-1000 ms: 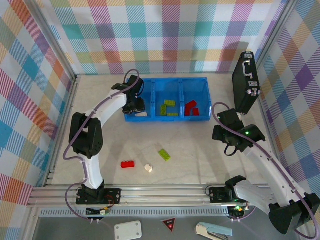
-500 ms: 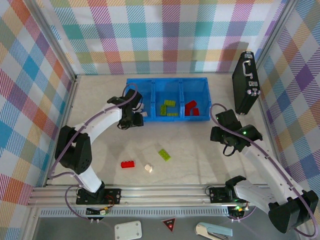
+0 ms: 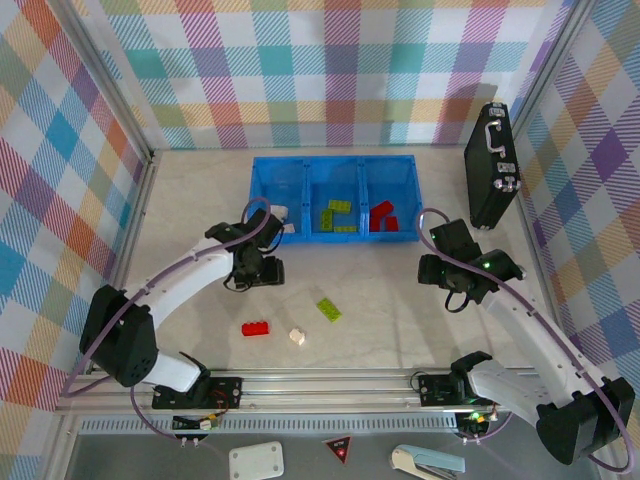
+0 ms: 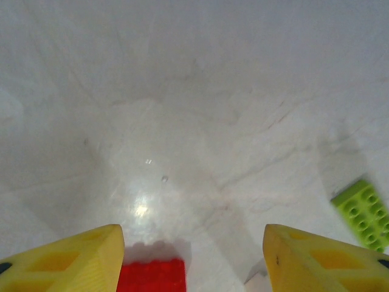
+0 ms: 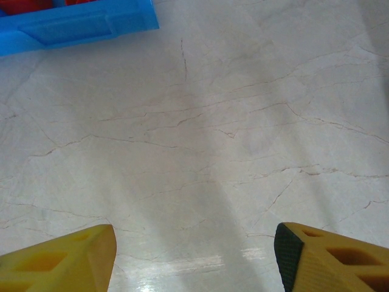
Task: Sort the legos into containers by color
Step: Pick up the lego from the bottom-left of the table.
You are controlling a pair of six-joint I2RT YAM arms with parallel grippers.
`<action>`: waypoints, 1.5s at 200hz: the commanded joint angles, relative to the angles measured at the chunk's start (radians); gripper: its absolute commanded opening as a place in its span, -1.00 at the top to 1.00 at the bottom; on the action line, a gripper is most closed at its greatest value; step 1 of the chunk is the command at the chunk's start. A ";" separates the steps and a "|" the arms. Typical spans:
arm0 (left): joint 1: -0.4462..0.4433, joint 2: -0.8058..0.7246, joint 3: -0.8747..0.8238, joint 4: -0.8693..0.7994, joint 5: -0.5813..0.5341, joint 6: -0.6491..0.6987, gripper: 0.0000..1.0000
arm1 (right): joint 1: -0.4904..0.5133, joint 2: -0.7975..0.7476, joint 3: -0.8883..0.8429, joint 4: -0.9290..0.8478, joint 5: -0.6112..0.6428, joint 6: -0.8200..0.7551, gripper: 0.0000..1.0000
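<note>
The blue tray (image 3: 337,237) lies at the back of the table with three compartments: cream bricks (image 3: 278,212) in the left one, lime bricks (image 3: 338,214) in the middle, red bricks (image 3: 381,215) in the right. On the table lie a red brick (image 3: 256,327) (image 4: 151,275), a cream brick (image 3: 296,337) and a lime brick (image 3: 328,309) (image 4: 366,213). My left gripper (image 3: 256,272) (image 4: 191,264) hangs open above the table, behind the red brick. My right gripper (image 3: 447,272) (image 5: 193,258) is open over bare table, right of the tray (image 5: 79,24).
A black case with metal latches (image 3: 491,163) stands at the back right by the wall. Plaid walls enclose the table on three sides. The metal rail (image 3: 320,385) runs along the near edge.
My left arm has drawn back from the tray's left compartment toward the near side, now over the table behind the red brick. The right gripper has barely shifted.
</note>
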 commanded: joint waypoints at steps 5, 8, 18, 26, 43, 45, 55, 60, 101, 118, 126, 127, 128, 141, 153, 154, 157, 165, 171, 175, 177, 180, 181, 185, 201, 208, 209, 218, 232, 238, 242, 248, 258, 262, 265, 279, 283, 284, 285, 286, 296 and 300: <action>-0.014 -0.062 -0.075 -0.055 0.017 -0.061 -0.29 | -0.005 -0.007 -0.012 0.016 -0.017 -0.026 -0.42; -0.014 -0.067 -0.081 -0.056 0.013 -0.067 -0.29 | -0.005 -0.006 -0.012 0.017 -0.018 -0.028 -0.42; -0.021 -0.088 -0.111 -0.056 0.010 -0.088 -0.32 | -0.004 -0.009 -0.012 0.018 -0.021 -0.032 -0.42; -0.026 -0.102 -0.135 -0.052 0.012 -0.098 -0.34 | -0.005 -0.008 -0.012 0.021 -0.022 -0.035 -0.42; -0.040 -0.135 -0.180 -0.050 0.016 -0.116 -0.40 | -0.005 -0.007 -0.012 0.023 -0.027 -0.038 -0.43; -0.042 -0.137 -0.185 -0.049 0.017 -0.118 -0.41 | -0.005 -0.007 -0.012 0.023 -0.028 -0.039 -0.43; -0.047 -0.155 -0.213 -0.046 0.021 -0.129 -0.44 | -0.004 -0.006 -0.011 0.024 -0.034 -0.041 -0.43; -0.050 -0.163 -0.228 -0.042 0.026 -0.137 -0.46 | -0.005 -0.007 -0.011 0.025 -0.036 -0.042 -0.43; -0.077 -0.233 -0.333 -0.009 0.041 -0.187 -0.66 | -0.005 -0.010 -0.013 0.027 -0.047 -0.044 -0.43; -0.093 -0.237 -0.344 0.017 0.060 -0.189 -0.74 | -0.005 -0.012 -0.013 0.027 -0.049 -0.044 -0.43; -0.097 -0.232 -0.347 0.018 0.058 -0.187 -0.75 | -0.005 -0.013 -0.013 0.029 -0.049 -0.044 -0.43; -0.097 -0.231 -0.348 0.018 0.057 -0.188 -0.75 | -0.004 -0.012 -0.013 0.028 -0.049 -0.044 -0.43; -0.097 -0.231 -0.348 0.017 0.056 -0.187 -0.75 | -0.005 -0.013 -0.013 0.028 -0.049 -0.044 -0.43; -0.103 -0.218 -0.349 0.017 0.050 -0.186 -0.75 | -0.005 -0.015 -0.014 0.027 -0.050 -0.044 -0.43; -0.106 -0.201 -0.349 0.023 0.046 -0.181 -0.70 | -0.005 -0.015 -0.015 0.028 -0.049 -0.044 -0.44; -0.106 -0.199 -0.349 0.024 0.045 -0.181 -0.70 | -0.005 -0.015 -0.015 0.027 -0.049 -0.045 -0.44; -0.106 -0.193 -0.350 0.024 0.045 -0.180 -0.69 | -0.005 -0.015 -0.015 0.029 -0.049 -0.044 -0.44; -0.106 -0.176 -0.349 0.029 0.045 -0.174 -0.66 | -0.005 -0.015 -0.014 0.029 -0.049 -0.044 -0.44; -0.107 -0.163 -0.348 0.032 0.049 -0.171 -0.64 | -0.005 -0.015 -0.015 0.029 -0.049 -0.044 -0.43; -0.107 -0.156 -0.349 0.035 0.049 -0.167 -0.63 | -0.005 -0.015 -0.015 0.029 -0.049 -0.045 -0.44; -0.107 -0.153 -0.348 0.037 0.049 -0.167 -0.63 | -0.005 -0.014 -0.015 0.028 -0.049 -0.044 -0.44; -0.110 -0.147 -0.348 0.039 0.050 -0.164 -0.62 | -0.005 -0.015 -0.014 0.028 -0.049 -0.044 -0.44; -0.110 -0.146 -0.348 0.040 0.051 -0.164 -0.62 | -0.005 -0.015 -0.014 0.028 -0.048 -0.044 -0.44; -0.111 -0.141 -0.348 0.042 0.051 -0.161 -0.61 | -0.004 -0.015 -0.015 0.028 -0.049 -0.044 -0.44; -0.117 -0.125 -0.347 0.050 0.054 -0.151 -0.60 | -0.005 -0.012 -0.015 0.028 -0.047 -0.044 -0.43; -0.120 -0.121 -0.346 0.051 0.054 -0.147 -0.58 | -0.005 -0.013 -0.015 0.027 -0.047 -0.044 -0.43; -0.119 -0.121 -0.345 0.051 0.054 -0.147 -0.58 | -0.005 -0.012 -0.015 0.027 -0.048 -0.042 -0.43; -0.120 -0.118 -0.346 0.051 0.053 -0.141 -0.57 | -0.005 -0.010 -0.015 0.027 -0.048 -0.044 -0.43; -0.123 -0.114 -0.346 0.054 0.053 -0.139 -0.54 | -0.005 -0.011 -0.015 0.027 -0.047 -0.043 -0.43; -0.123 -0.113 -0.345 0.056 0.053 -0.139 -0.53 | -0.005 -0.012 -0.015 0.027 -0.047 -0.043 -0.43; -0.123 -0.112 -0.345 0.057 0.053 -0.138 -0.52 | -0.005 -0.011 -0.015 0.027 -0.047 -0.043 -0.44; -0.123 -0.109 -0.345 0.058 0.053 -0.137 -0.50 | -0.005 -0.012 -0.015 0.027 -0.047 -0.043 -0.43; -0.123 -0.104 -0.346 0.060 0.055 -0.136 -0.49 | -0.005 -0.010 -0.015 0.027 -0.046 -0.043 -0.43; -0.122 -0.100 -0.346 0.061 0.057 -0.133 -0.48 | -0.005 -0.010 -0.015 0.027 -0.045 -0.043 -0.44; -0.123 -0.098 -0.344 0.061 0.058 -0.132 -0.48 | -0.005 -0.012 -0.015 0.027 -0.046 -0.042 -0.43; -0.124 -0.089 -0.342 0.062 0.057 -0.128 -0.44 | -0.004 -0.011 -0.015 0.027 -0.045 -0.041 -0.44; -0.126 -0.087 -0.341 0.061 0.057 -0.128 -0.43 | -0.004 -0.011 -0.015 0.027 -0.045 -0.042 -0.44; -0.126 -0.087 -0.341 0.061 0.057 -0.128 -0.42 | -0.004 -0.011 -0.015 0.027 -0.044 -0.042 -0.44; -0.126 -0.087 -0.340 0.061 0.056 -0.128 -0.42 | -0.005 -0.012 -0.015 0.027 -0.045 -0.042 -0.44; -0.126 -0.086 -0.340 0.061 0.057 -0.128 -0.42 | -0.005 -0.011 -0.015 0.026 -0.045 -0.042 -0.44; -0.126 -0.082 -0.337 0.062 0.057 -0.128 -0.39 | -0.004 -0.011 -0.015 0.026 -0.044 -0.042 -0.44; -0.127 -0.083 -0.336 0.062 0.057 -0.127 -0.39 | -0.005 -0.012 -0.015 0.025 -0.044 -0.040 -0.44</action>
